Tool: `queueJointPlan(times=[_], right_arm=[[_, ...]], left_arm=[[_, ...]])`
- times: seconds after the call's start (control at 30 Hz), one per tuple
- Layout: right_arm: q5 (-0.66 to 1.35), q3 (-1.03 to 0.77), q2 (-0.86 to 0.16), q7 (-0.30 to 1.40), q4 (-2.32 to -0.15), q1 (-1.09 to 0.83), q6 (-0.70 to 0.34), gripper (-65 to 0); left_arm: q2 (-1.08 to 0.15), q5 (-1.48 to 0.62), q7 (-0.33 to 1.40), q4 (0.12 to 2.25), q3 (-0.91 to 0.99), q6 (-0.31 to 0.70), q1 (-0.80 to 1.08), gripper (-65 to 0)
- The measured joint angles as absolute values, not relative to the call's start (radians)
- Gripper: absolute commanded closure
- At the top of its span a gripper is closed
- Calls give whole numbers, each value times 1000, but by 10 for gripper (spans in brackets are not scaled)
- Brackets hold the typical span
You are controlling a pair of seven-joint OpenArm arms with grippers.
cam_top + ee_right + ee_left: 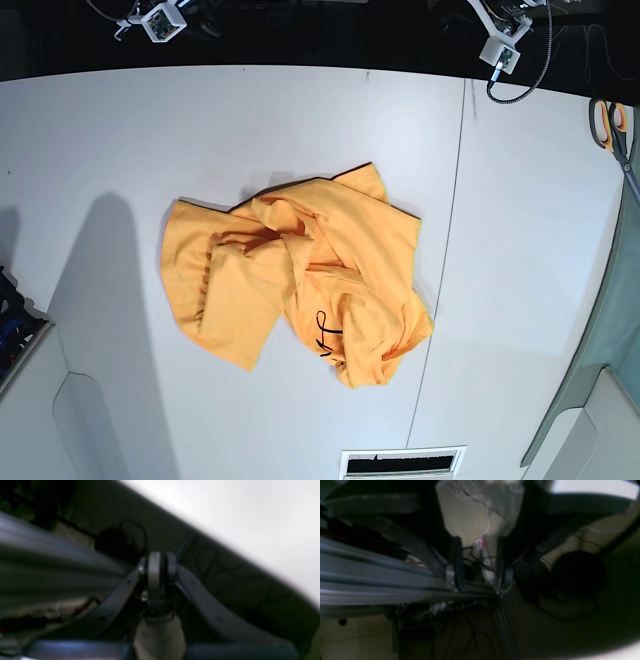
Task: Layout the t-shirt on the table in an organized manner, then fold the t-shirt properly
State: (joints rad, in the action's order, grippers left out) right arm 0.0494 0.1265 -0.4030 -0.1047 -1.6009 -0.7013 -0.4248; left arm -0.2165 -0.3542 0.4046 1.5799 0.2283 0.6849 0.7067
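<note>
Left pincer (pixel 479 585), left wrist view: both fingers (pixel 456 565) stand apart with a plain gap between them, nothing in that gap but background. Behind the gap, blurred: thin dark cables and a white-and-red strip. At 9 o'clock, grey metal rails run across the picture. At 3 o'clock, a round dark shape on a pale floor. At 1 o'clock, a sliver of the white table (pixel 592 487). No cloth appears here.

Right pincer (pixel 158 565), right wrist view: finger tips pressed together, with no fabric or other item seen between them; picture heavily blurred. From 12 to 4 o'clock, the white table edge fills the corner. At 9 o'clock, grey rails. At 11 o'clock, a dark round shape with a looped cable. No shirt appears here.

Base view: neither pincer shows. T-shirt (pixel 300 285), orange-yellow, lies crumpled and bunched near the middle of the table (pixel 90 150), folds overlapping, black print (pixel 325 332) facing up toward 6 o'clock of the cloth. A thin dark seam (pixel 445 260) runs just beside the shirt at its 3 o'clock side. Scissors (pixel 612 125) with orange handles lie at the table's 2 o'clock edge, well apart from the shirt. Two white camera mounts sit at 11 and 1 o'clock beyond the table. A vent-like slot sits at 6 o'clock.
</note>
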Motion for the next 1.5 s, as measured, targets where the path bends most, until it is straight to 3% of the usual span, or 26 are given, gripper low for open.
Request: queueJointPlan(times=[0.17,0.3,0.37,0.57,0.67,0.93,1.2,1.5], right_arm=[[125,100,-405,-100,-1714,-667,-423,-38],[146,100,-404,-28,-1740,-571,-429,-39],[159,101,-403,18,-1740,-502,-431,-45],[199,99,-354,132,-1741,-293,-412,-195],[200,99,-297,167,-1733,-216,-400,-227],[157,99,-123,187,-1536,-9,-393,-228],[150,96,-64,189,-1273,132,-422,-228],[154,102,-14,188,-1224,147,-458,-227]], left_arm=[[-251,-370,435,1720,265,651,726,-251],[-313,-500,476,1790,324,609,717,-355],[-344,-529,492,1795,327,611,702,-370],[-390,-588,496,1795,325,610,603,-370],[-389,-593,503,1788,295,606,522,-370],[-379,-592,541,1602,86,580,258,-371],[-316,-520,521,1369,33,562,36,-421],[-268,-518,495,1195,34,562,-53,-421]])
